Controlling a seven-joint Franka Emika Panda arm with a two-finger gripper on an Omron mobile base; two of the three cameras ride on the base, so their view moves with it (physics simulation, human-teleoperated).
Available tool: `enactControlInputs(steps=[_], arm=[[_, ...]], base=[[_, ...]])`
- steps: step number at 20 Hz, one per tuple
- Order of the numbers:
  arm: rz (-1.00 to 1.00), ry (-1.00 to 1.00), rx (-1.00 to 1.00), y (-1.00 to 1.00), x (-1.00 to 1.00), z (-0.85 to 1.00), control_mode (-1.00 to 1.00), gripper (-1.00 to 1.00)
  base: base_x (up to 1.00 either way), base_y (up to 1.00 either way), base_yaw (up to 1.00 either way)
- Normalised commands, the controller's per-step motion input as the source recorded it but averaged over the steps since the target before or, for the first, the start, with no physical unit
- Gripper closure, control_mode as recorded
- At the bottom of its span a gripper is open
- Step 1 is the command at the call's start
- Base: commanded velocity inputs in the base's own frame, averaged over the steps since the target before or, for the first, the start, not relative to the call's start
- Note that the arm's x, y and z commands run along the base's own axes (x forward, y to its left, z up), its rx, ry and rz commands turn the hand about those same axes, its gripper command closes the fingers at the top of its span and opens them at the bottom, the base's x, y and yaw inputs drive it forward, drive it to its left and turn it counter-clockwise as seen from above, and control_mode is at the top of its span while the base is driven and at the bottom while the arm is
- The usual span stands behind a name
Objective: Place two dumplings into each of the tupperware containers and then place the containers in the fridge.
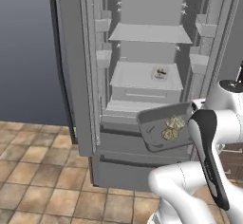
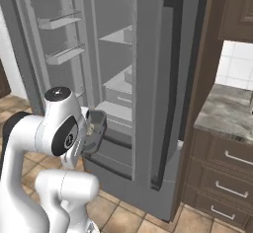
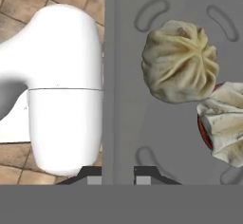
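My gripper [image 1: 193, 108] is shut on the rim of a dark-grey tupperware container [image 1: 154, 132], holding it in the air in front of the open fridge [image 1: 71, 66], below its middle shelf. Two beige dumplings [image 1: 174, 122] [image 1: 169, 133] lie in it. In the hand view the container wall [image 3: 110, 76] runs between the fingertips [image 3: 94, 179], with one pleated dumpling [image 3: 180, 59] and another [image 3: 225, 123] at the right edge. From the right base view the container [image 2: 100, 123] shows edge-on at the gripper [image 2: 90, 128], before the fridge [image 2: 148, 54].
A small dark and beige thing [image 1: 160, 73] sits on the fridge's middle shelf [image 1: 137, 78]. Both fridge doors stand open, with door bins [image 2: 62, 54] on the left one. Brown cabinets and a stone counter [image 2: 227, 113] lie to the right. Tiled floor [image 1: 38, 171] spreads to the left.
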Motion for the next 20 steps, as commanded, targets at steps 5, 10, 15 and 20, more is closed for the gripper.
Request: enactControlInputs(steps=[5,10,15,20], arm=[[0.0,0.0,0.0,0.0,0.0,0.0,1.0,1.0],[0.0,0.0,0.0,0.0,0.0,0.0,1.0,1.0],[0.0,0.0,0.0,0.0,0.0,0.0,1.0,1.0],[0.0,0.0,0.0,0.0,0.0,0.0,1.0,1.0]], base=[[0.51,0.22,-0.23],[0.36,0.2,-0.27],[0.34,0.47,-0.23],[0.46,0.2,-0.22]])
